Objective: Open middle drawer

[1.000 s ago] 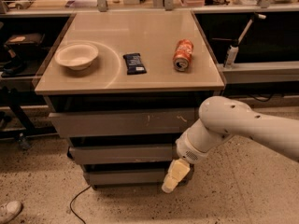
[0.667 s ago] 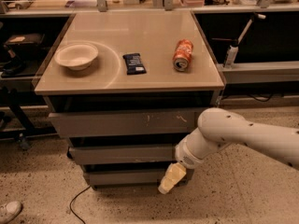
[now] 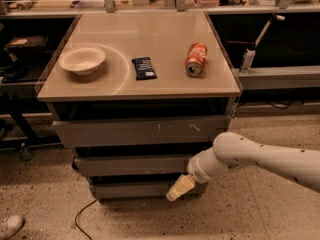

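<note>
Lower than a second ago, the white arm [image 3: 260,156] has carried the pale beige tool [image 3: 180,188] slightly left. It sits before the lowest grey drawer front [image 3: 132,189], just under the right end of the wide, flat-fronted grey middle drawer [image 3: 130,165]. Whether the tool is apart or together cannot be told. Speckled floor [image 3: 260,211] lies open to its right.

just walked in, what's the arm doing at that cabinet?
The robot's arm reaches in from the right to the front of the cabinet. Its gripper is low, just under the right end of the middle drawer and in front of the bottom drawer. The middle drawer shows no interior, so it looks not yet pulled out. A bowl, a snack bar and a can on its side lie on top, away from the gripper.
</note>
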`<state>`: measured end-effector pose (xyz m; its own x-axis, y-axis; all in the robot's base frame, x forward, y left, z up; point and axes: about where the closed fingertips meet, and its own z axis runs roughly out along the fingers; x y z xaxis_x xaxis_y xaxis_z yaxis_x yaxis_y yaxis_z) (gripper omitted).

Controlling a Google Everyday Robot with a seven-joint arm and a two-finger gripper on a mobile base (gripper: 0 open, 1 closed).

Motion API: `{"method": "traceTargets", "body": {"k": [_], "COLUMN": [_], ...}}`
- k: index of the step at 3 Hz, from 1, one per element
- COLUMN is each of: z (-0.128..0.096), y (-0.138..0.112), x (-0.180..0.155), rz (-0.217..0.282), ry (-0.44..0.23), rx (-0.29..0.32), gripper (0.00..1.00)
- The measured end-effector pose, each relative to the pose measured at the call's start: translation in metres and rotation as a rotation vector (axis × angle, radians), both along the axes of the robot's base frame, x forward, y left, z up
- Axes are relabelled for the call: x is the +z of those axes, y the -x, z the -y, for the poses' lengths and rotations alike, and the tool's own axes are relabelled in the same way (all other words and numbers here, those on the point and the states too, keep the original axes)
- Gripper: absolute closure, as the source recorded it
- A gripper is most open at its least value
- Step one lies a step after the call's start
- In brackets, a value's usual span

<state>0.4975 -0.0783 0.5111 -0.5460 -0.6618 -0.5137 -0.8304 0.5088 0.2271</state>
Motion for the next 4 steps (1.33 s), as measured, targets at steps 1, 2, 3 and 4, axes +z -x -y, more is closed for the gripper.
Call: {"method": "traceTargets", "body": {"k": [1,2,3,4], "z": [0.003,0.006,0.010,0.006], "y": [-0.016,-0.035,-0.054,-0.074], "x": [-0.022,-0.033,-0.032,-0.039], "rz": [0.006,0.022,0.047,0.049], "ry": [-0.026,-0.032,-0.020,-0.011], "rx": [-0.036,-0.047,-0.045,-0.033], "gripper": [0.00,0.00,0.00,0.00]}}
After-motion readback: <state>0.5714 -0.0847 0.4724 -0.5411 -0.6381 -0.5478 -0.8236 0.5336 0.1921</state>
